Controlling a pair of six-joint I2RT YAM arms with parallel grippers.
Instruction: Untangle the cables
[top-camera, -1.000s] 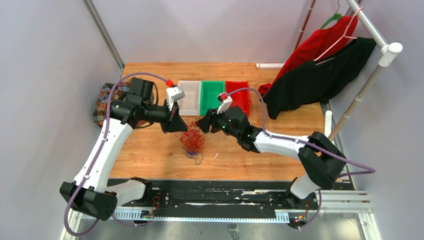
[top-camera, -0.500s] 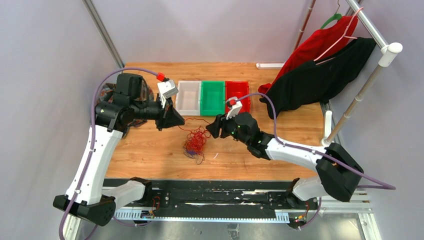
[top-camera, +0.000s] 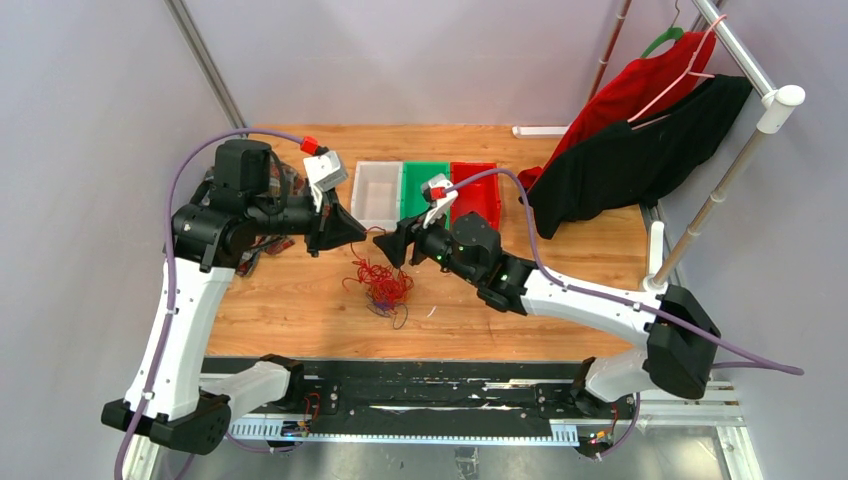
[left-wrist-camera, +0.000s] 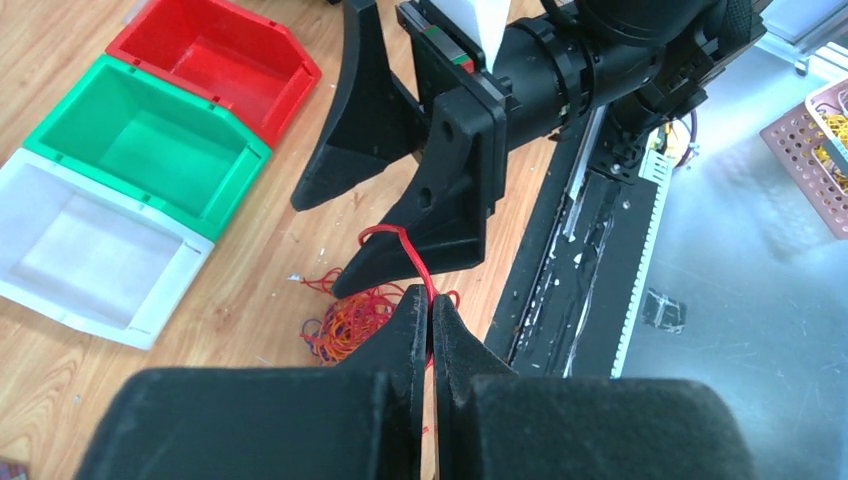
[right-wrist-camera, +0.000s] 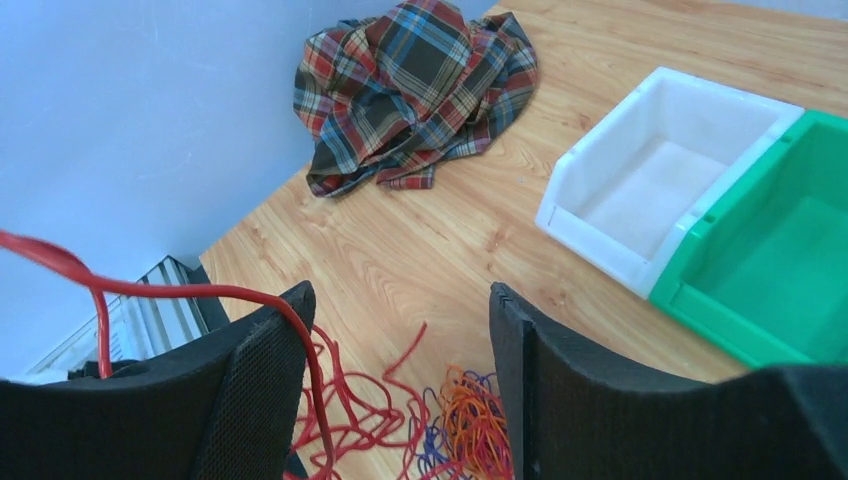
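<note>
1. Your left gripper (left-wrist-camera: 430, 305) was pinched together on one red cable (left-wrist-camera: 398, 238), holding it above the table (top-camera: 300, 310). The hold was only at the fingertips on a thin strand, so I judge a hard pull could have slipped it free.
2. The cables (top-camera: 383, 285) lay in a red, orange and purple heap on the wood, just below and between your two grippers. The held strand trailed down into the heap. A higher lift could have raised the whole knot as one lump, or drawn it tighter, instead of freeing the strand.
3. Your right gripper (right-wrist-camera: 400, 330) had its jaws apart, nose to nose with the left. The red cable draped over one of its fingers, unclamped. Closing there risked grabbing the same strand too near the left's hold, or knocking the fingers together.
4. A plaid cloth (right-wrist-camera: 420, 90) lay crumpled at the left edge, partly behind your left arm. A wide swing could have snagged it.
5. The white bin (top-camera: 378, 195), green bin (top-camera: 424, 190) and red bin (top-camera: 478, 190) stood side by side just behind the heap, close enough for a dragged cable to catch a rim.
6. Clothes (top-camera: 620, 150) hung far right, well apart from the work.
</note>
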